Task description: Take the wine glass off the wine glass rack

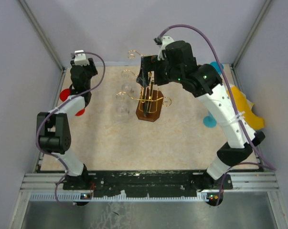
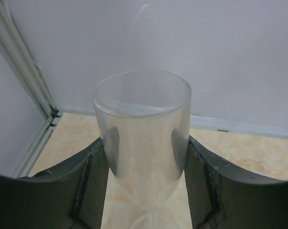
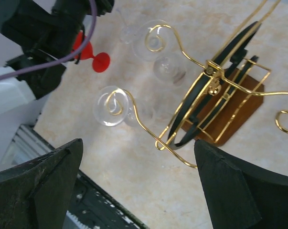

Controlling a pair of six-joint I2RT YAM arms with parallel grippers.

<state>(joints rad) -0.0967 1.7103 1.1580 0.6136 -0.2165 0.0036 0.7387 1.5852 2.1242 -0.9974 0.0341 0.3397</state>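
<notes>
Left hand (image 2: pixel 144 143) clamped on wine glass (image 2: pixel 143 109) bowl, upright for set-down; right hand (image 3: pixel 136 145) spread above wine glass rack (image 3: pixel 211 71), probably guarding it.

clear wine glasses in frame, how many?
3. One glass upright in the left gripper; two hanging on the rack: near glass, far glass. More may be hidden by the right arm.
</notes>
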